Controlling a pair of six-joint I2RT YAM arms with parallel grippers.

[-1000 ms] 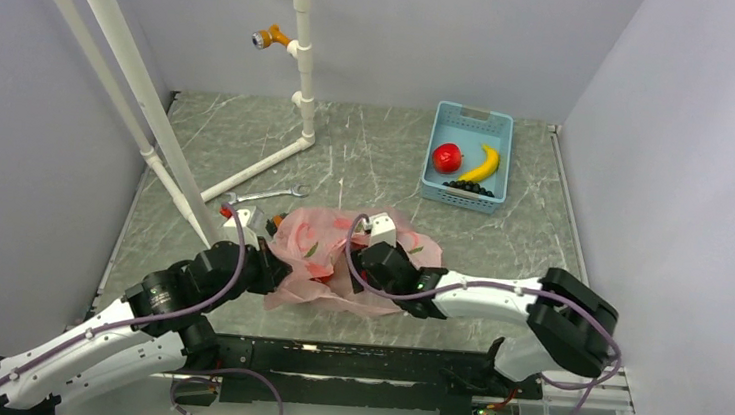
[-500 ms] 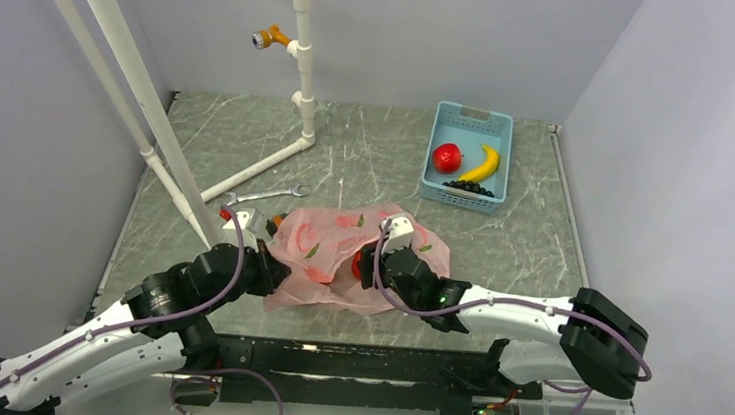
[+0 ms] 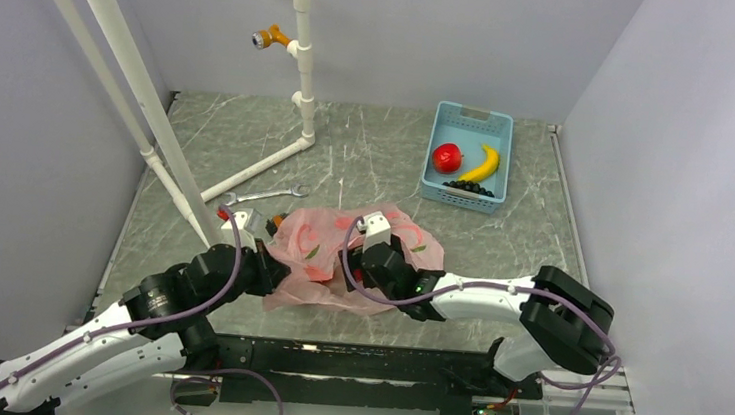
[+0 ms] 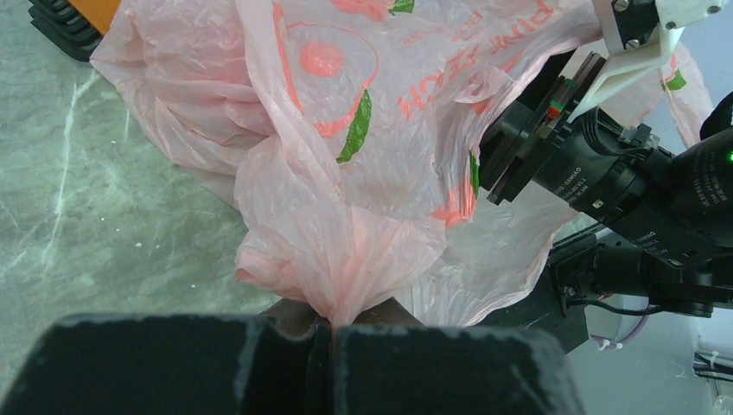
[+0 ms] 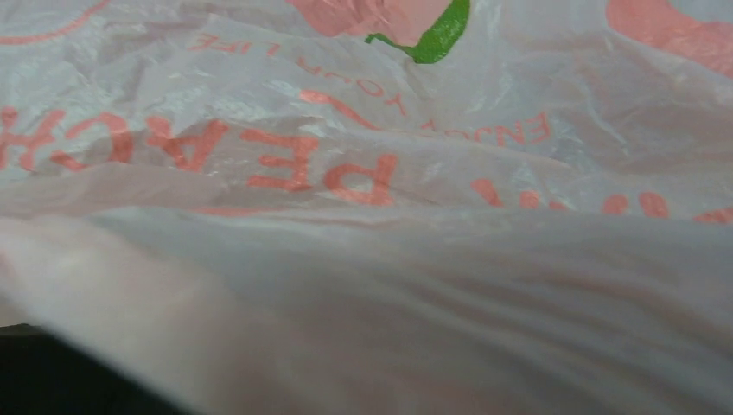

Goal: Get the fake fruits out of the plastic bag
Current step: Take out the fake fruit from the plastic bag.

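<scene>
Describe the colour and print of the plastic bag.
The plastic bag is translucent pink with red fruit shapes, green leaves, lettering; clearest from left wrist.

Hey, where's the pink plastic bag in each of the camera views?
Top external: the plastic bag lies mid-table between the two arms.
Left wrist: the bag fills the upper middle, a fold pinched in the left end effector.
Right wrist: the bag covers nearly the whole frame.
Shared landmark: its green leaf print.
</scene>
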